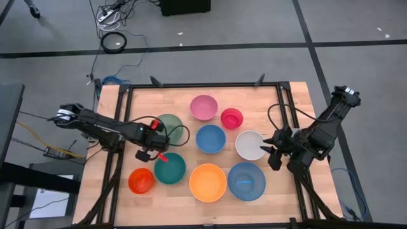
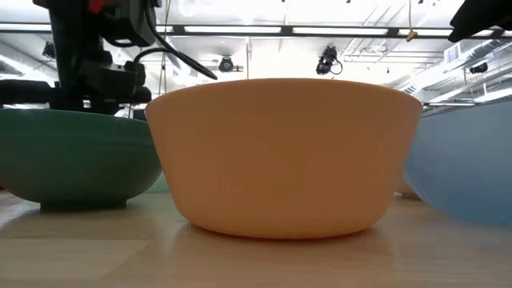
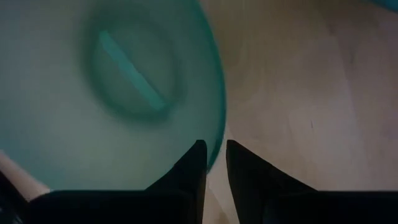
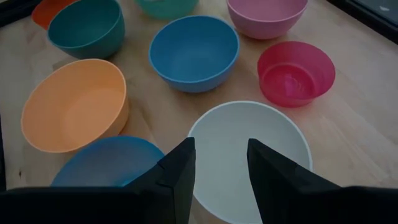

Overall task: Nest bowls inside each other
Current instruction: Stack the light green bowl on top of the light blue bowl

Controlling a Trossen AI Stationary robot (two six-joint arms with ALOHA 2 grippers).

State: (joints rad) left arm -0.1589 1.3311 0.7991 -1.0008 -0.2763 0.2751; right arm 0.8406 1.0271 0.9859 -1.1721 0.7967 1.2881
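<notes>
- Nearest the front edge of the table (image 1: 292,197) stand three bowls in a row: the orange-red bowl (image 1: 141,180) on the left, the big orange bowl (image 1: 208,182) in the middle, the light blue bowl (image 1: 246,181) on the right.
- In the low view the big orange bowl (image 2: 284,156) fills most of the picture, with the teal bowl (image 2: 76,160) to one side and the light blue bowl (image 2: 468,164) to the other.
- The teal bowl (image 1: 170,168) sits just behind the orange-red one.
- The left gripper (image 1: 157,154) is at the green bowl's rim; its fingers (image 3: 194,168) straddle that rim with a narrow gap, one inside the bowl and one outside. Whether they actually press on the rim, I cannot tell.
- In the middle row are the blue bowl (image 1: 210,138) and the white bowl (image 1: 250,145).
- The right gripper (image 1: 273,154) hovers at the white bowl's right edge, fingers (image 4: 177,171) spread apart, holding nothing.
- The green bowl (image 1: 170,126) lies left of the blue one, partly under the left arm.
- Farthest back are the pink bowl (image 1: 203,107) and the red bowl (image 1: 231,118), side by side.
- All nine bowls stand apart, none nested.
</notes>
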